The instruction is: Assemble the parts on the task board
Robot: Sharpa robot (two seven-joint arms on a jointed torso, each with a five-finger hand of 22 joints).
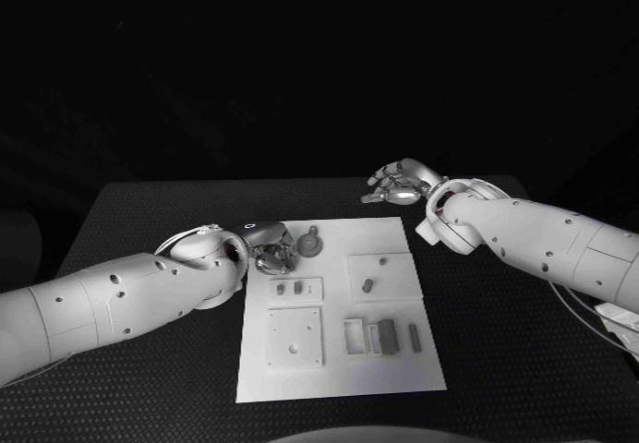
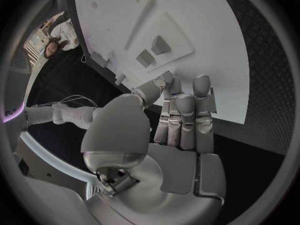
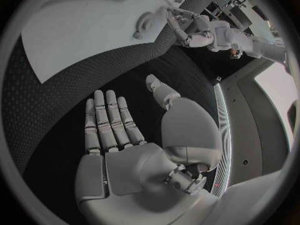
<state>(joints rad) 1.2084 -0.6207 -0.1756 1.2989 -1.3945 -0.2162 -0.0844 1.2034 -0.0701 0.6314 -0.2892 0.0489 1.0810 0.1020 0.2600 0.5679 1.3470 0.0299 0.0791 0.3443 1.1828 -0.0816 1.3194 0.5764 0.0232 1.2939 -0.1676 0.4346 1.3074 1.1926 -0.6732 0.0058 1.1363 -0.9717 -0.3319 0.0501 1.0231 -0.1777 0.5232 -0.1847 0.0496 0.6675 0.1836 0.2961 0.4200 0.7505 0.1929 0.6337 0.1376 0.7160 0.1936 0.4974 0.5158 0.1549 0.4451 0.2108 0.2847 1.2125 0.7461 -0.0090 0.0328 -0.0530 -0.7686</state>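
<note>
Head view: left hand (image 1: 271, 249) seemingly holds a small piece at the task board (image 1: 400, 369); right hand (image 1: 400, 182) hovers spread, empty

Our left arm (image 1: 120, 300) reaches in low, its hand (image 1: 271, 249) held with fingers (image 2: 185, 116) curled and close together, gripping a small piece. Our right arm (image 1: 546, 245) stretches farther forward, its hand (image 1: 400, 183) lifted with fingers (image 3: 107, 121) extended and slightly spread, thumb (image 3: 164, 94) out to the side, palm bare.

Black textured table (image 1: 160, 369), dark unlit room behind it
</note>
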